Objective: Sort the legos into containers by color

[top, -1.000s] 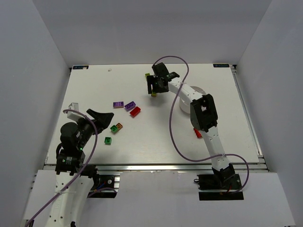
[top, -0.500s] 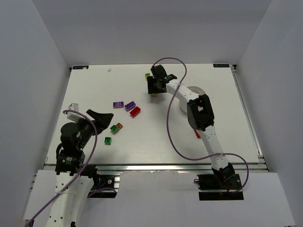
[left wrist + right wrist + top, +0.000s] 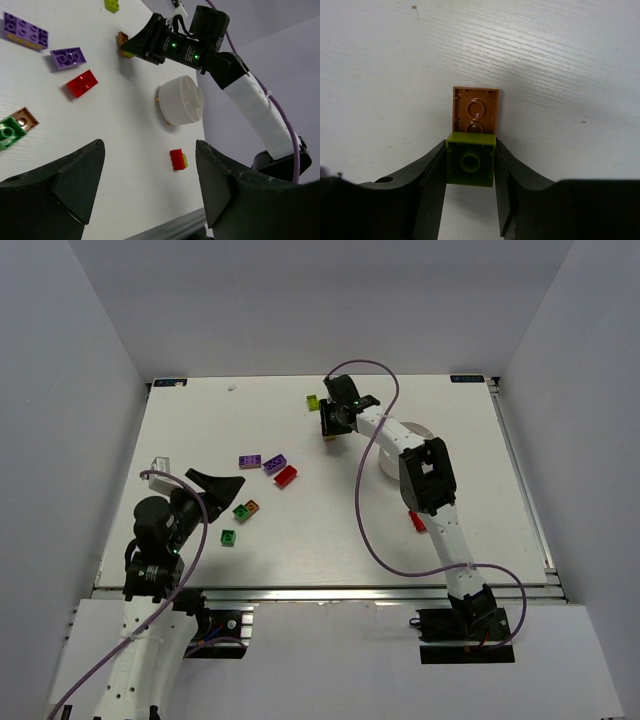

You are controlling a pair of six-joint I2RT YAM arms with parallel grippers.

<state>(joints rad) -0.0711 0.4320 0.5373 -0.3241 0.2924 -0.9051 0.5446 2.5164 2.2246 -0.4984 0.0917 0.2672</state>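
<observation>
The right gripper (image 3: 470, 148) has its fingers pressed flat against both side walls of a yellow-green brick (image 3: 470, 164), out at the far side of the table (image 3: 200, 420) and a little left of the white divided bowl (image 3: 416, 428). That looks like a proper clamp to me, not a hover. The catch is that the brick seems to be stuck to an orange brick (image 3: 475, 109). Both have their hollow undersides facing the wrist camera, so my guess is they come up as a pair. These things are tiny, basically weightless hard plastic, so crushing isn't a worry, but the sides are smooth and a crooked pinch could squirt one out sideways. Flat wall to flat wall, centred, is the way to hold it, and that's roughly what the fingers are doing. The two-colour stack is the real headache: the join might pop mid-air, and the colours belong in different wedges anyway. The left gripper (image 3: 150, 155) is wide open with nothing between its fingers, down by the near-left corner. The two purple bricks (image 3: 262, 462), a red brick (image 3: 286, 476) and a green brick (image 3: 228, 537) lie loose on the table, and as far as I can see the bowl holds nothing yet.
</observation>
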